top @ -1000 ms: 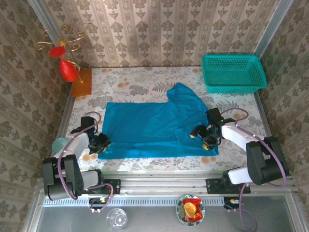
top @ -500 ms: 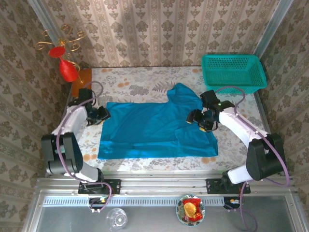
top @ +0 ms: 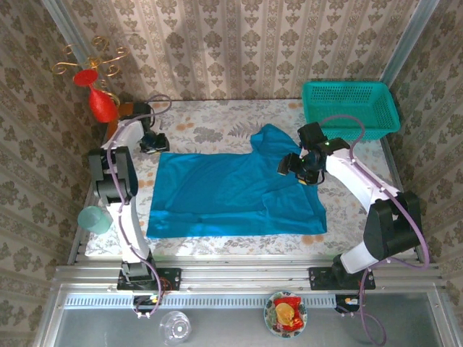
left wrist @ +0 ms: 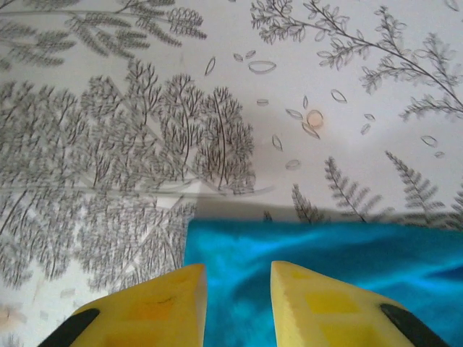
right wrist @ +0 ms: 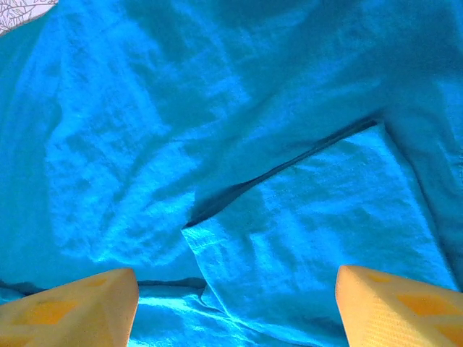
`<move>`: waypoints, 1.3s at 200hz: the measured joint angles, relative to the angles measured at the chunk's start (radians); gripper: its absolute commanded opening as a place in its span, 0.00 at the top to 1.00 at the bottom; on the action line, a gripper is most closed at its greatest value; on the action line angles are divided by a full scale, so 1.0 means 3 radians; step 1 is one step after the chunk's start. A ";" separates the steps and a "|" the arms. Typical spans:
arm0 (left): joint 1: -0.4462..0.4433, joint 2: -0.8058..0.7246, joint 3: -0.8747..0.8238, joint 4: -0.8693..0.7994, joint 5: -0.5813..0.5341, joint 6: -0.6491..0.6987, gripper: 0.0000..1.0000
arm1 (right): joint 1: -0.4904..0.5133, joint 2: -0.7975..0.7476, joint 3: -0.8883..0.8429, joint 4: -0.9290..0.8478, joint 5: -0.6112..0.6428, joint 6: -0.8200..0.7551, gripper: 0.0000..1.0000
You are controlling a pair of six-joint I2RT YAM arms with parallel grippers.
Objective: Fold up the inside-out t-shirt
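Note:
The inside-out t-shirt [top: 231, 191] lies spread nearly flat on the flowered table, bright blue, with one sleeve [top: 271, 141] poking toward the far side. My left gripper [top: 153, 143] hovers at the shirt's far left corner. In the left wrist view its yellow fingers [left wrist: 155, 311] stand a narrow gap apart over that corner [left wrist: 217, 238], and the gripper [left wrist: 237, 278] holds nothing. My right gripper [top: 298, 168] is over the shirt's right part. In the right wrist view it [right wrist: 235, 289] is wide open above a folded-over sleeve hem [right wrist: 289, 238].
A teal mesh basket [top: 350, 108] stands at the far right corner. A red ornament on a gold stand [top: 98, 94] and an orange block [top: 119, 119] are at the far left. A teal cup [top: 94, 219] sits by the left edge. A sweets bowl [top: 286, 312] and a glass [top: 174, 327] lie below the rail.
My left arm has swung from the shirt's near left corner up to its far left corner. My right gripper has moved away from me along the shirt's right side, still open.

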 measured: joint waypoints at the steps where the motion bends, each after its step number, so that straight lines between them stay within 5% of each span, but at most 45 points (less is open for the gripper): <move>1: 0.0000 0.0010 0.0013 -0.0006 0.0000 0.0005 0.71 | 0.0000 0.0001 0.0003 -0.0004 0.0001 -0.0001 0.26; 53: 0.0046 0.0487 0.0608 -0.0401 -0.0028 0.0188 0.71 | 0.0000 0.0033 0.0140 -0.0075 0.0014 -0.0050 0.26; 182: 0.0095 0.0720 0.0944 -0.0937 0.0165 0.0345 0.76 | 0.0000 0.0186 0.0289 -0.0158 0.0017 -0.0051 0.26; 260: 0.0095 0.0735 0.0968 -0.0931 0.0010 0.0357 0.66 | 0.0000 0.0559 0.0526 -0.0159 0.0118 -0.0175 0.27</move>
